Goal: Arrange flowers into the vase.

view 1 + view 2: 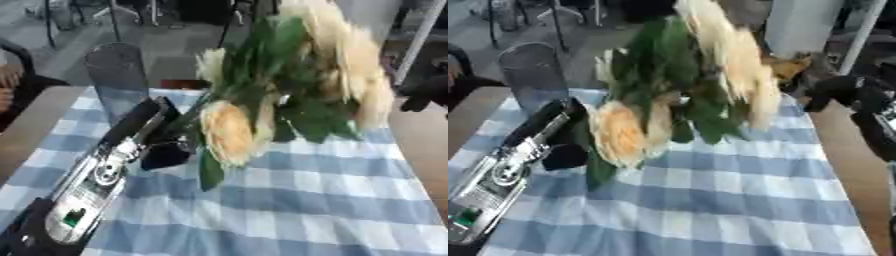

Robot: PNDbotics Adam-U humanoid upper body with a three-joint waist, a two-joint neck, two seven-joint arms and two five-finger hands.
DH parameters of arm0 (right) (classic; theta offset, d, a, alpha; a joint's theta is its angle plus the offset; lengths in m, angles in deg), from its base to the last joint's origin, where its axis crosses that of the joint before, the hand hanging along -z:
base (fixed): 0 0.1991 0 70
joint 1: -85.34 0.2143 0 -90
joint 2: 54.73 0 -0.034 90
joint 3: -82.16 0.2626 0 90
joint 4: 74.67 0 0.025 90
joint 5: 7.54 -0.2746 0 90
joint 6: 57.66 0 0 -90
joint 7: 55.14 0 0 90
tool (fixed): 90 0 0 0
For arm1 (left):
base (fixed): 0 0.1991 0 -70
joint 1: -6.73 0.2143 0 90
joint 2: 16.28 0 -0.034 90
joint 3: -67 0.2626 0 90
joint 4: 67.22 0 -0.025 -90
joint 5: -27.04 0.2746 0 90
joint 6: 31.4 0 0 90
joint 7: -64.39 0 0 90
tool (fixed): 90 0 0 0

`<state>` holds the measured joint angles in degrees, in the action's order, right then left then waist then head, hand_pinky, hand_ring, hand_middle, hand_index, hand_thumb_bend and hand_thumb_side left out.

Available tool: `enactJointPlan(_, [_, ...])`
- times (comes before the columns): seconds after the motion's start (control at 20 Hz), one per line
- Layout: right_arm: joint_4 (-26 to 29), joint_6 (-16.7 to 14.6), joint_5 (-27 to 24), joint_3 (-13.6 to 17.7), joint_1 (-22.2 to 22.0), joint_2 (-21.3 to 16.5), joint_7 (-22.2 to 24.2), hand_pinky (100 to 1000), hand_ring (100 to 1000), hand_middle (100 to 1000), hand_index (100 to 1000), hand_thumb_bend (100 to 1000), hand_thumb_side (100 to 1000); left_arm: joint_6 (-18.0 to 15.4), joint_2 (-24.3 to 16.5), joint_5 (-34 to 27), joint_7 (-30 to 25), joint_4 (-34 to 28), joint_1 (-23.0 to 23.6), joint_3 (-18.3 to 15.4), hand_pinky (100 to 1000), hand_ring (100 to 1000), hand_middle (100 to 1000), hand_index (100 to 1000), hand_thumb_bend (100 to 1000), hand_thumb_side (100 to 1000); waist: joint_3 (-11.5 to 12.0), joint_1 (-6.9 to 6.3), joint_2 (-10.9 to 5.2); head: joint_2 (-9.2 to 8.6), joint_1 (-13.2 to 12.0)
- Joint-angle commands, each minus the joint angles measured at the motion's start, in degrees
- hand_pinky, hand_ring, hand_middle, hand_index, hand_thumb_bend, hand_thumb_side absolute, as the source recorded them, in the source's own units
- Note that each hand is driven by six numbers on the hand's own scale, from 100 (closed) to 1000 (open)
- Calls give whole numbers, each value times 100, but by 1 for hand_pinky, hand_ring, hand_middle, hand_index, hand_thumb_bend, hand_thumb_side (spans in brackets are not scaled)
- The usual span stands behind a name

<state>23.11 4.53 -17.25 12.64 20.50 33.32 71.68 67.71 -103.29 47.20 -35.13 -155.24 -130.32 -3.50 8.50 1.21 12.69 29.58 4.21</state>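
Observation:
A bunch of cream and peach flowers (pixel 297 85) with green leaves is lifted above the table, blurred, its heads spreading up and to the right. My left hand (pixel 164 148) comes in from the lower left and is shut on the stems at the bunch's lower end. A tall grey see-through vase (pixel 116 80) stands upright at the back left of the cloth, just behind and left of that hand, with nothing in it. A dark shape at the right edge is my right hand (pixel 835 93), held off the table's right side, well apart from the flowers.
A blue and white checked cloth (pixel 315 200) covers the wooden table (pixel 35 120), which shows bare along the left and right sides. Chair legs and a white post (pixel 420 40) stand beyond the far edge.

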Motion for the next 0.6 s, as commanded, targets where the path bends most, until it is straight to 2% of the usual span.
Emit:
enactJointPlan(0.05, [59, -30, -11, 58, 62, -155, -22, 785, 585, 494, 779, 100, 1000, 264, -68, -823, 97, -323, -176, -249, 100, 100, 100, 100, 100, 541, -7, 3, -117, -39, 32])
enactJointPlan(0.1, [61, -27, -12, 56, 64, -152, -30, 784, 584, 494, 778, 100, 1000, 311, -89, -977, 125, -370, -193, -275, 100, 100, 100, 100, 100, 581, -7, 3, -121, -31, 33])
enactJointPlan(0.3, [97, 32, -61, 33, 90, -129, -92, 784, 584, 494, 777, 100, 1000, 490, -278, -1992, 363, -606, -373, -555, 100, 100, 100, 100, 100, 616, -15, 2, -149, 49, 37])
enactJointPlan(0.6, [109, 57, -71, 26, 81, -141, -150, 784, 583, 493, 775, 100, 1000, 734, -575, -3304, 696, -868, -561, -768, 100, 100, 100, 100, 100, 667, -22, 1, -156, 97, 4])
